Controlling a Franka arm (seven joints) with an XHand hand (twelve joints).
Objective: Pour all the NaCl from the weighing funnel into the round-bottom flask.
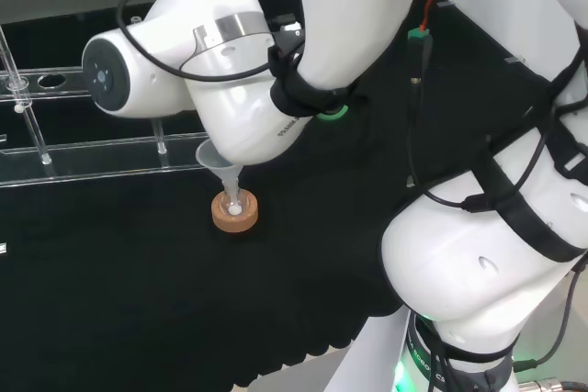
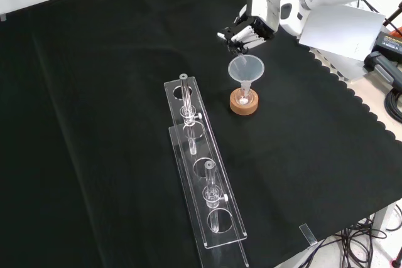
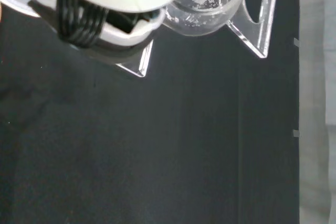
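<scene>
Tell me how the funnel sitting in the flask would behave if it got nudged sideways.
The funnel looks top-heavy: a wide cone on a thin stem, so it would probably tip or wobble. It appears thin and clear, likely light. The flask sits in a cork ring, which should keep it from rolling.

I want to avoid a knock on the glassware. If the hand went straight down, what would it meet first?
Most likely the clear funnel standing in the flask on the cork ring. In the front view the hand hangs just above the funnel's rim, fingers pointing mostly sideways, though depth there is hard to judge.
</scene>
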